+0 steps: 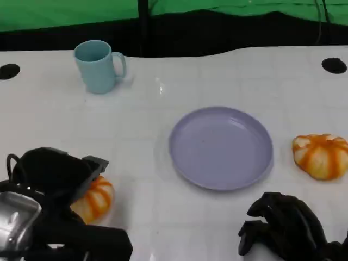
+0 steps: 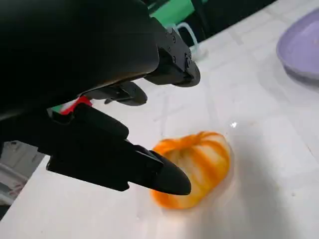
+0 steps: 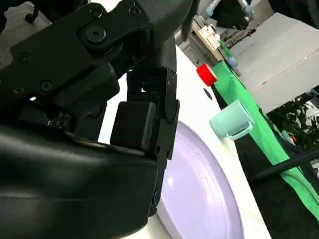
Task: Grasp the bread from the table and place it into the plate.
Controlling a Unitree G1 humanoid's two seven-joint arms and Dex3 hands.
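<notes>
Fingers (image 2: 149, 174) of my left hand (image 1: 57, 174) are spread wide over a bread roll and hold nothing; in the left wrist view one reaches just above the roll and the others sit apart from it. My right hand (image 1: 285, 223) has its fingers curled inward near the counter's front edge, and whether they are fully closed I cannot tell.

From largest to smallest: the white counter (image 1: 163, 136) carries everything. On it the lilac plate (image 1: 220, 148) lies between my two hands, holding nothing. The right wrist view shows only part of its rim and bowl, the rest hidden behind my right hand. A pale blue mug (image 1: 99, 66) stands upright at the far left, well apart from the plate, handle toward the right of the head view. The left wrist view shows just a sliver of it past my hand.

Two orange-striped rolls rest on the counter. One bread roll (image 1: 93, 198) sits at the near left, half covered by my left hand in the head view, while the left wrist view shows nearly all of it. The second roll (image 1: 322, 156) lies to the right of the plate, near it but apart, cut off by the picture's edge.
</notes>
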